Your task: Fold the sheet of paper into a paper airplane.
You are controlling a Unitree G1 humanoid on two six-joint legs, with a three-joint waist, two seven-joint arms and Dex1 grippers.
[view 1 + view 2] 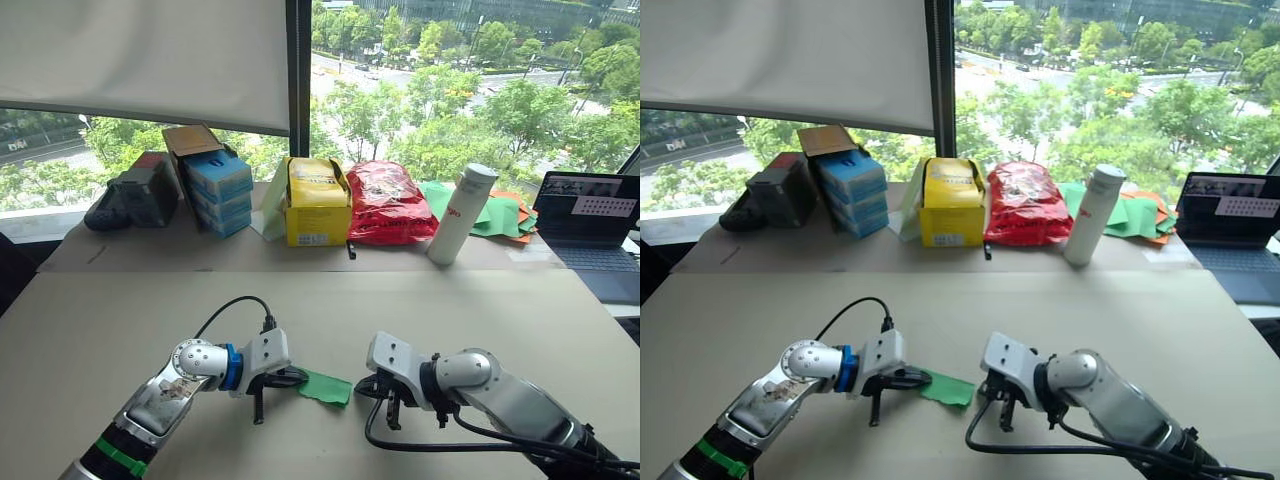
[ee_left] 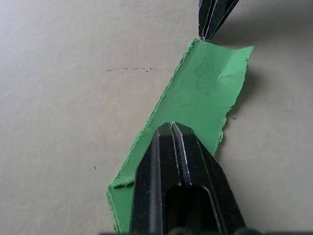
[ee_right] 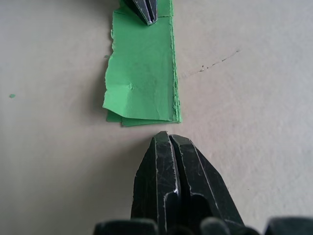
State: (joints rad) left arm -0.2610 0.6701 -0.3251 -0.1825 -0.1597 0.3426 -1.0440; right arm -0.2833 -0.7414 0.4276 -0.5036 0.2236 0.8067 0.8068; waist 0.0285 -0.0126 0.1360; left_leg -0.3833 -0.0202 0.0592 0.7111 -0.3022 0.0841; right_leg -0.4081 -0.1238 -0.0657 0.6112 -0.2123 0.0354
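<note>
Left wrist view, left gripper (image 2: 171, 128): fingers pressed together, tips resting on the sheet of paper (image 2: 200, 98), nothing clamped between them.
Right gripper (image 3: 168, 137): fingers closed together, empty, tips just short of the paper's near edge.
Sheet of paper: folded green strip, flat on the table (image 1: 120, 320), between both grippers.

1. Your paper (image 3: 142, 73) is matt green, creased, with rough, ragged edges.
2. The table (image 1: 120, 320) looks matt beige, smooth, with faint scuffs.
3. Both grippers' fingers (image 2: 168, 166) are black, slightly glossy plastic with worn pale edges.
4. The red bag (image 1: 388, 203) is shiny, crinkled plastic.
5. The white bottle (image 1: 460, 214) looks smooth, satin.
6. The yellow box (image 1: 317, 205) looks like cardboard.
</note>
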